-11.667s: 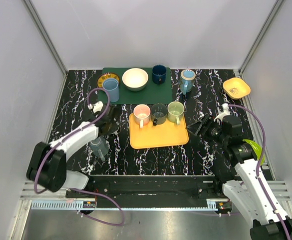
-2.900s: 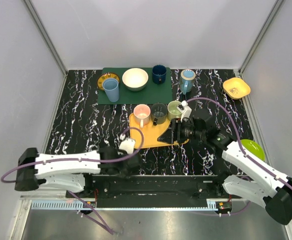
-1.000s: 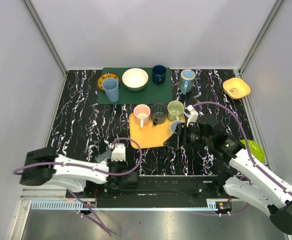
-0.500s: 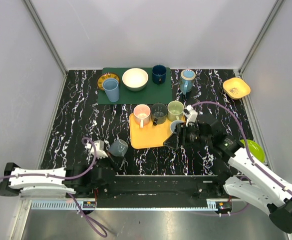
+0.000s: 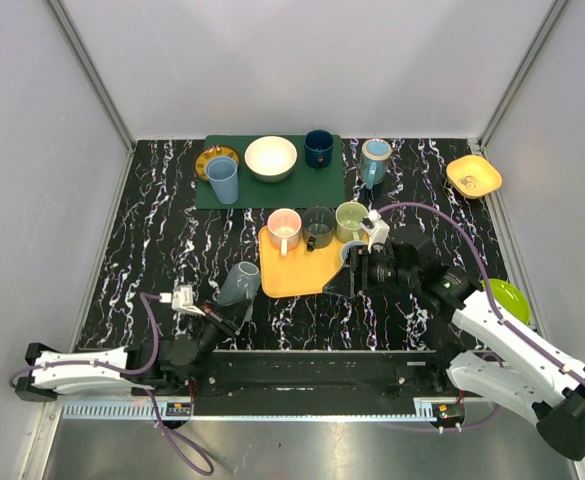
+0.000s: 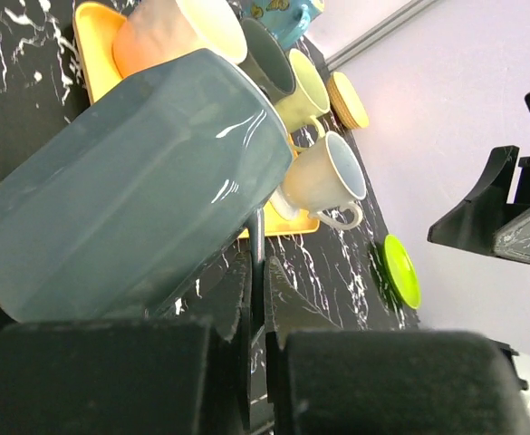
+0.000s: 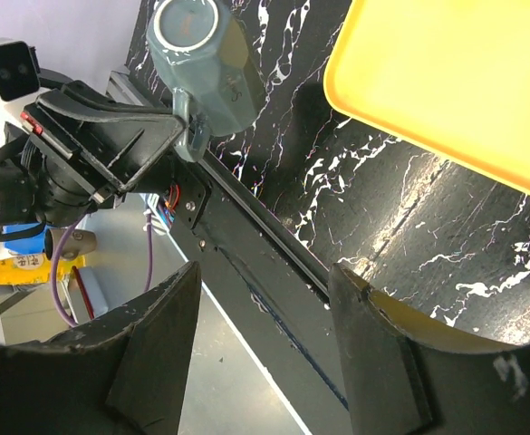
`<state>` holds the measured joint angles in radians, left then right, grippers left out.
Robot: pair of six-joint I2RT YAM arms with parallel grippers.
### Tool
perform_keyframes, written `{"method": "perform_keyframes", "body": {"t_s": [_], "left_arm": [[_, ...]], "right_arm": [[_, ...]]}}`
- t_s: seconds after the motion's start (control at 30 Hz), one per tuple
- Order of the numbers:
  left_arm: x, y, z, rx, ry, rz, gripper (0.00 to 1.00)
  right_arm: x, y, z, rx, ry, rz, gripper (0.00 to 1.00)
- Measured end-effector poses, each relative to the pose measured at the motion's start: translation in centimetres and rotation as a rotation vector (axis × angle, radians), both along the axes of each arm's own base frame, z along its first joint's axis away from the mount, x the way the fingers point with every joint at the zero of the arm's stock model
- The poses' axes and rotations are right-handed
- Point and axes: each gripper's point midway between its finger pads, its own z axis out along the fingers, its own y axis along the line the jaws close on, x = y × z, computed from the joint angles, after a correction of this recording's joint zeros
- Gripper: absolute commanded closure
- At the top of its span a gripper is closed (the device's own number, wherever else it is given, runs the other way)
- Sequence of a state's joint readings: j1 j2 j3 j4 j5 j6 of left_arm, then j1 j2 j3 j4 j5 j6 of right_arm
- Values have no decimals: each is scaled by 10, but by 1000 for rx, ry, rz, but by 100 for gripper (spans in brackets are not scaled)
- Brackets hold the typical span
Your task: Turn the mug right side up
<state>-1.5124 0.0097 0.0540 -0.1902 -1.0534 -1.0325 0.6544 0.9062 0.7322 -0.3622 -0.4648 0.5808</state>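
The grey-blue mug [image 5: 239, 282] hangs tilted just left of the orange tray [image 5: 292, 276], off the table. My left gripper [image 5: 229, 313] is shut on its handle [image 6: 257, 237], which sits between the two fingers in the left wrist view; the mug body [image 6: 138, 195] fills that view. The right wrist view shows the mug [image 7: 208, 68] end-on with my left gripper under it. My right gripper [image 5: 348, 278] is open and empty at the tray's near right corner, jaws wide apart [image 7: 265, 281].
A pink mug [image 5: 284, 228], a dark mug [image 5: 318, 226] and a green mug [image 5: 352, 220] stand on the tray's far edge. A cream mug [image 6: 328, 177] sits at its right corner beside my right gripper. A green mat [image 5: 312, 185] with dishes lies behind. A lime plate [image 5: 502, 297] lies right.
My left arm has drawn back low to the left, and the grey-blue mug in it has shifted slightly toward the tray and tilted more. My right gripper has hardly moved.
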Motion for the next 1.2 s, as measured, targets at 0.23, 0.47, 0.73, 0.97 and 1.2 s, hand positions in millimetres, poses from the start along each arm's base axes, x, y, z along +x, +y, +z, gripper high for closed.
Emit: {"method": "perform_keyframes", "body": {"t_s": [0.23, 0.47, 0.73, 0.97, 1.2], "left_arm": [[10, 7, 21, -2, -90, 63, 100], [33, 36, 25, -19, -88, 244, 100], [42, 36, 34, -108, -82, 247, 100], [37, 23, 58, -224, -110, 168, 100], [37, 10, 54, -266, -66, 144, 100]], "right_arm": [[1, 1, -3, -6, 8, 1, 36], [2, 2, -4, -7, 10, 2, 36], [3, 8, -13, -18, 44, 26, 37], [-1, 47, -1, -52, 22, 127, 35], [-3, 91, 13, -68, -120, 151, 32]]}}
